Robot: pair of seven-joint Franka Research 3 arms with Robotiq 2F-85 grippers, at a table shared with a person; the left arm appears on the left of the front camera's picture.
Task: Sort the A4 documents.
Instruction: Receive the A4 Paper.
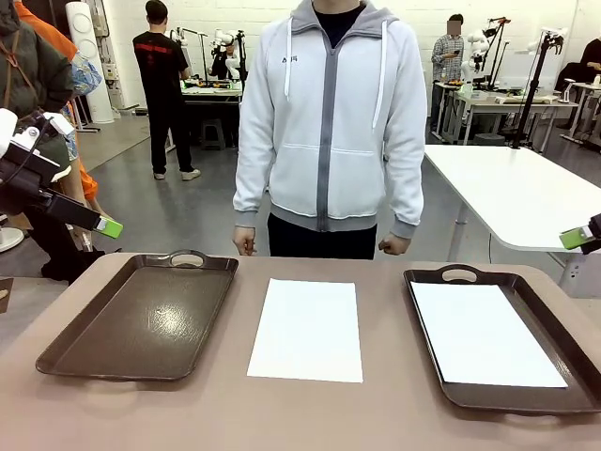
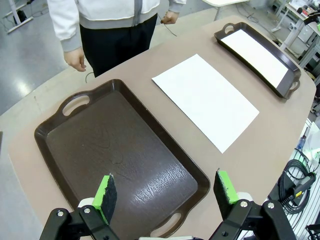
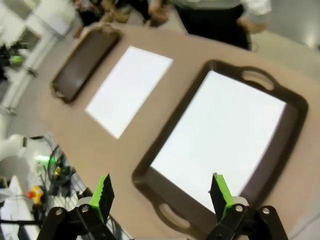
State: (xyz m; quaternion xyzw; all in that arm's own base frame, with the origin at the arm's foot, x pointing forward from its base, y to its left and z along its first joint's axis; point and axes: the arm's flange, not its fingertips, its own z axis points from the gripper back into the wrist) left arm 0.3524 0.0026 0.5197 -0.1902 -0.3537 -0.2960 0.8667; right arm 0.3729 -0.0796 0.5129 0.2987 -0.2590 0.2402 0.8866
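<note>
One white A4 document lies flat on the bare table between two dark brown trays. Another A4 document lies inside the right tray. The left tray has nothing in it. My left gripper hangs open above the table's left edge. In the left wrist view my left gripper hovers high over the empty tray, with the loose sheet beyond. My right gripper is at the right edge. In the right wrist view my right gripper is open above the tray's sheet.
A person in a grey-white hoodie stands at the far side, with both hands hanging near the table's far edge. A white table stands behind on the right. Cables and gear lie beyond the table's near corner.
</note>
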